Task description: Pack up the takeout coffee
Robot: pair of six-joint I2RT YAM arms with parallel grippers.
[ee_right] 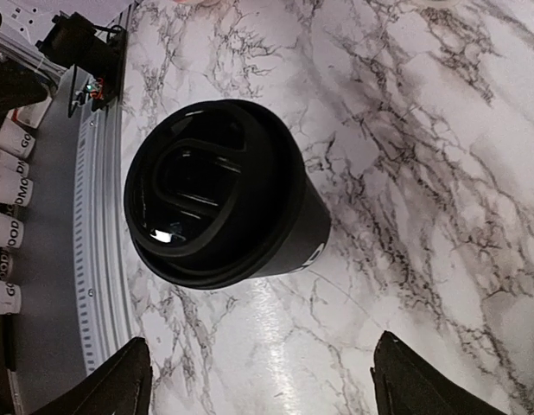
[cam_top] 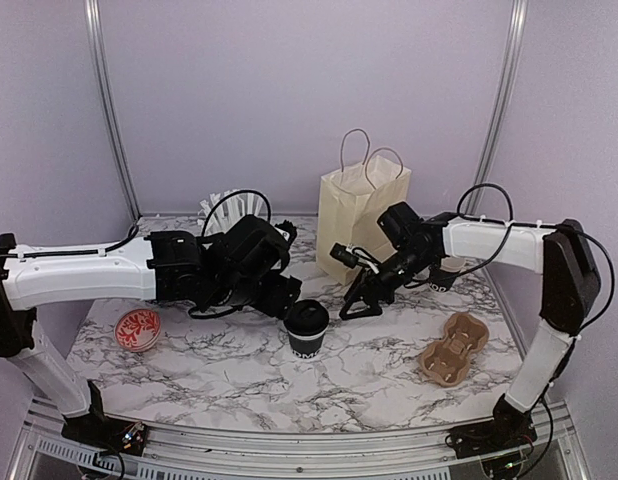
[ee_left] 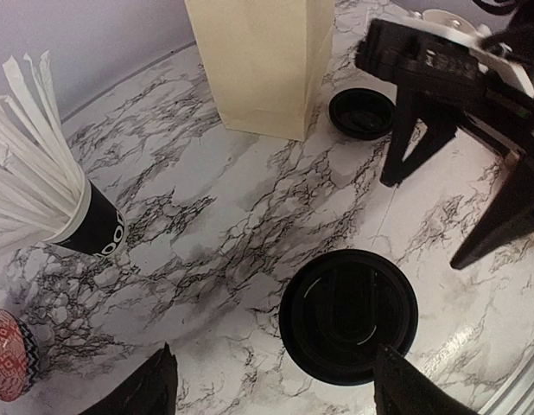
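The coffee cup (cam_top: pixel 308 328) stands upright on the marble table (cam_top: pixel 239 375), near the middle, its black lid on, between the 2 claws. The left claw (ee_left: pixel 273 347) is open, its 2 fingers (ee_left: pixel 155 385) spread wide with nothing between them; in its wrist view the cup sits just ahead of the tips, nearer the right-hand finger, not touching either. The right claw (ee_right: pixel 263 337) is open too, hanging just to the cup's right with the cup ahead of its spread fingers and apart from them. Behind the cup stands a cream paper bag (cam_top: pixel 354 215), upright. A cup of white straws (ee_left: pixel 85 216) stands at the far left, a red patterned dish (cam_top: pixel 139 328) at the near left, and a brown cardboard cup carrier (cam_top: pixel 454 348) lies at the near right.
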